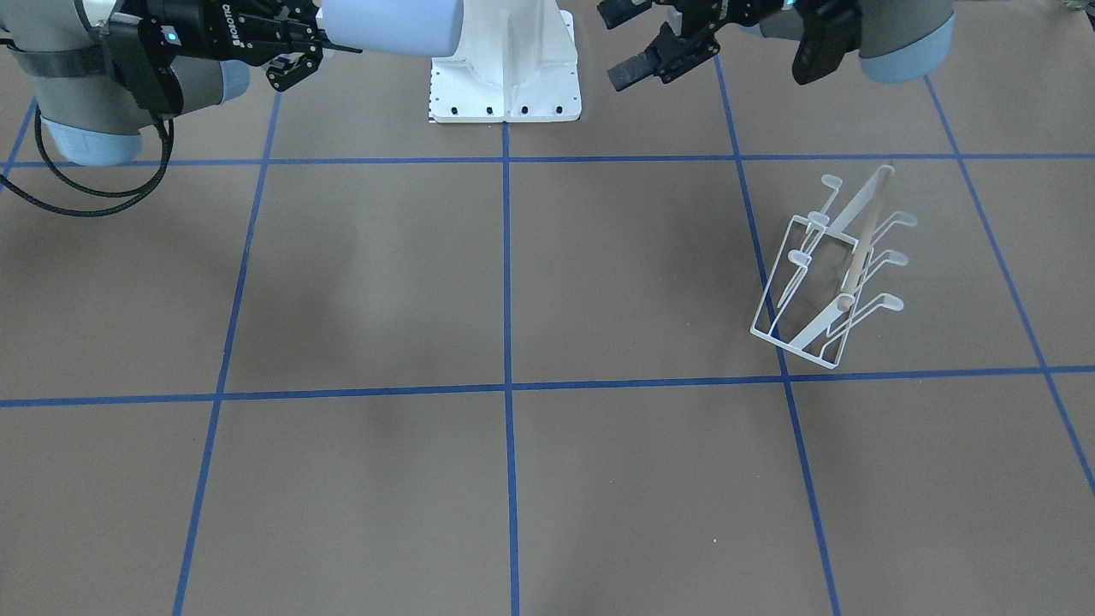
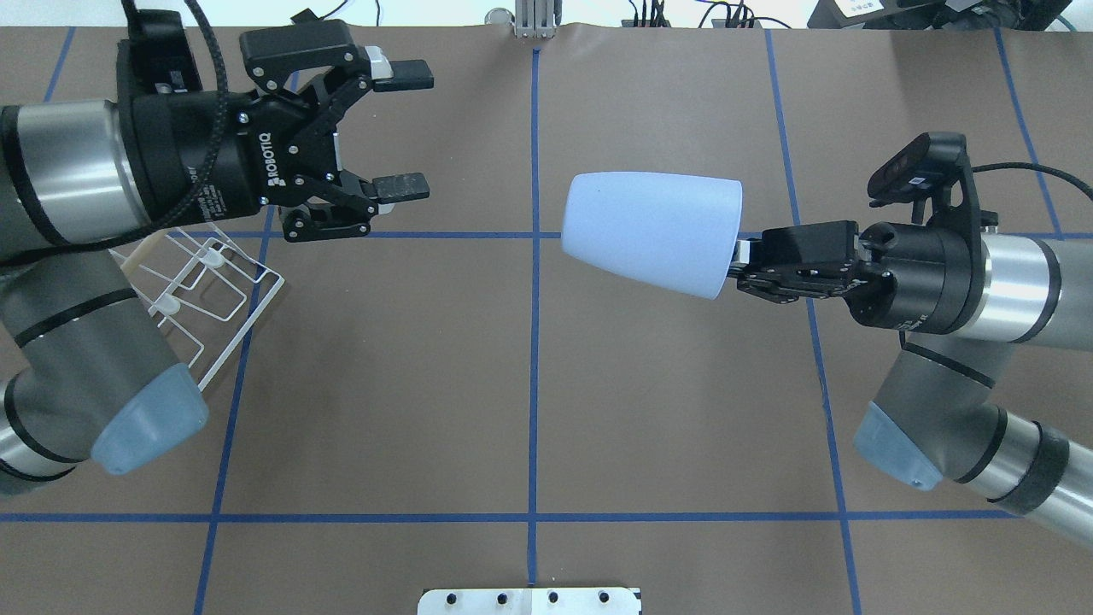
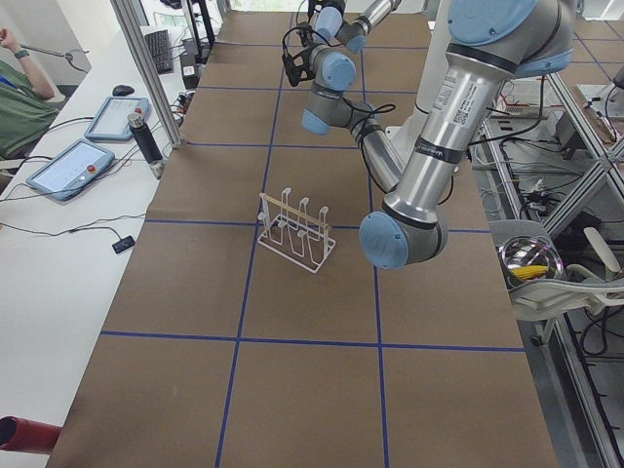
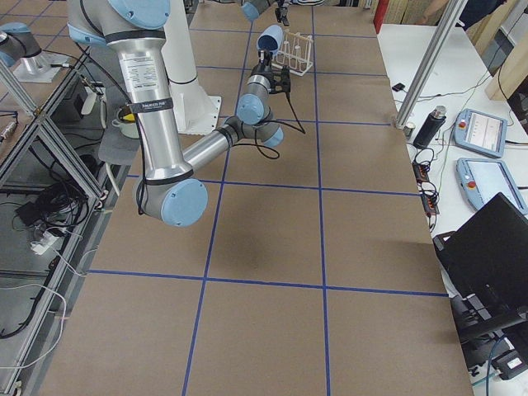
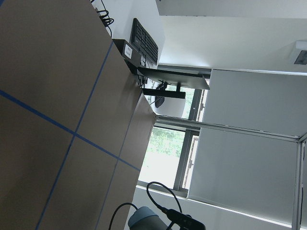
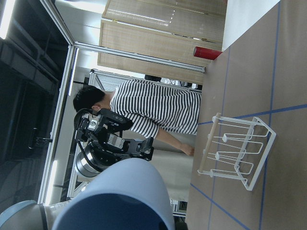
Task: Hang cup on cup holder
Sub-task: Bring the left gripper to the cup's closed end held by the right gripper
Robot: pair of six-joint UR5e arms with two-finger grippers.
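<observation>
We're holding the cup [image 2: 649, 232] aloft on its side, right pincer [image 2: 739, 259] pinching only its rim, left pincer [image 2: 401, 128] spread and empty (cup holder [image 1: 864, 235] stands well apart on the worktop [image 2: 384, 384], robot's left), so we risk it swivelling or slipping before a prong catches.

A brown desk [image 1: 650, 479] crossed by blue tape lines [image 1: 506, 282] filled the room's middle. Beside it stood a white side table [image 3: 58, 292] with two tablets [image 3: 73, 168], aluminium posts [image 4: 431, 58] rising at its edge. Daylight came through a window [image 5: 165, 153] past pale wall panels [image 5: 249, 100]
</observation>
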